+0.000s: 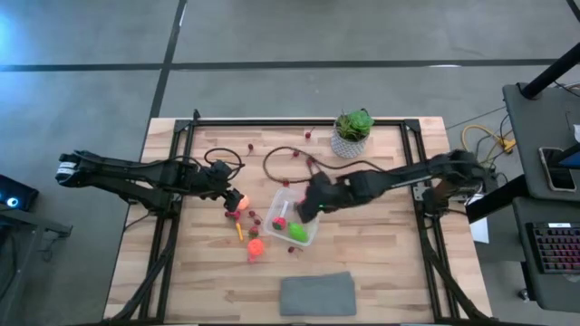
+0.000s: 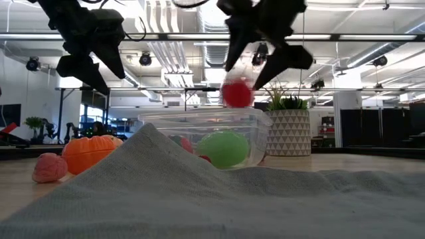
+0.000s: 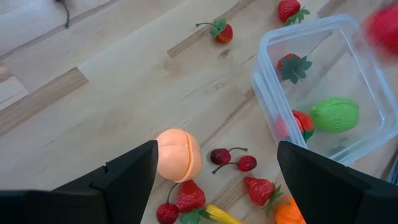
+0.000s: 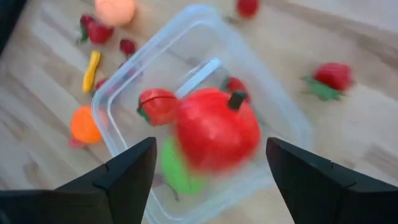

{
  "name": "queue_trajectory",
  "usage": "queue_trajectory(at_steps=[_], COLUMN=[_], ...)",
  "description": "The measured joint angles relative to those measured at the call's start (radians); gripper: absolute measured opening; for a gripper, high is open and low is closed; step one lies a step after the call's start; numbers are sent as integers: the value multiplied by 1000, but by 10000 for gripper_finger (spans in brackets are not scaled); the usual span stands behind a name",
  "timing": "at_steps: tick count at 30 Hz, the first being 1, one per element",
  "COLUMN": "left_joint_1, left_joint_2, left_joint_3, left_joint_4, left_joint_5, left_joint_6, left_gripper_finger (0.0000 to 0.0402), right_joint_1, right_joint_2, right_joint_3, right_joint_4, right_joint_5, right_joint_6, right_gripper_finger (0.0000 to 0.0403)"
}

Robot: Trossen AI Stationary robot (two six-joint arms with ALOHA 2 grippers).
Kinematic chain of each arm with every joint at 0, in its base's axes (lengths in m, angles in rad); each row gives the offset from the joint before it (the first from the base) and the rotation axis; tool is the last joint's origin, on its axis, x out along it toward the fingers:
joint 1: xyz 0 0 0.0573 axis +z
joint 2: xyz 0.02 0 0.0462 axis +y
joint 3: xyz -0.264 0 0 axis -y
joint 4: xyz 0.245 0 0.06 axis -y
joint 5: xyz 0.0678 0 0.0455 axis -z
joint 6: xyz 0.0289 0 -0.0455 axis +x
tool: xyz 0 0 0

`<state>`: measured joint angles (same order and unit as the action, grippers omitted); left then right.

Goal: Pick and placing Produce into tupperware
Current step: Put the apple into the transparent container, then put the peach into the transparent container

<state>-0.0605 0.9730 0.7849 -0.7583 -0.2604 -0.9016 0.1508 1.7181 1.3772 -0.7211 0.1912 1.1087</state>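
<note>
The clear tupperware stands mid-table with a green piece, a strawberry and another red piece in it. My right gripper hangs open over it. A round red fruit with a dark stem is in the air below its fingers, above the tub, touching neither. My left gripper stands open above a peach that rests on the table left of the tub.
Loose produce lies left of the tub: cherries, strawberries, a yellow piece, an orange piece. A grey cloth lies at the near edge. A potted plant and a black cable are at the back.
</note>
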Motion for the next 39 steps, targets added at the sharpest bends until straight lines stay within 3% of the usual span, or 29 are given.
queue_trajectory(at_steps=[7,13,20,26,32,39], left_joint_1=[0,0,0,70,210,317], left_joint_2=[0,4,27,101,252,467], left_joint_3=[0,0,-2,2,71,257], left_joint_4=[2,5,140,306,466,256], left_joint_5=[0,11,46,50,232,253], left_joint_6=[-1,-3,115,159,196,343], left_gripper_finger=[315,315,315,315,315,315], right_joint_1=[-1,-1,-1,-1,9,43], right_joint_2=[150,152,8,-143,-286,-416], right_joint_3=[133,211,204,162,68,-88], right_joint_4=[-107,-291,-417,-609,-774,-753], right_joint_5=[-38,56,180,266,285,282], right_joint_6=[-55,-55,19,196,381,507], right_gripper_finger=[286,300,312,313,310,302])
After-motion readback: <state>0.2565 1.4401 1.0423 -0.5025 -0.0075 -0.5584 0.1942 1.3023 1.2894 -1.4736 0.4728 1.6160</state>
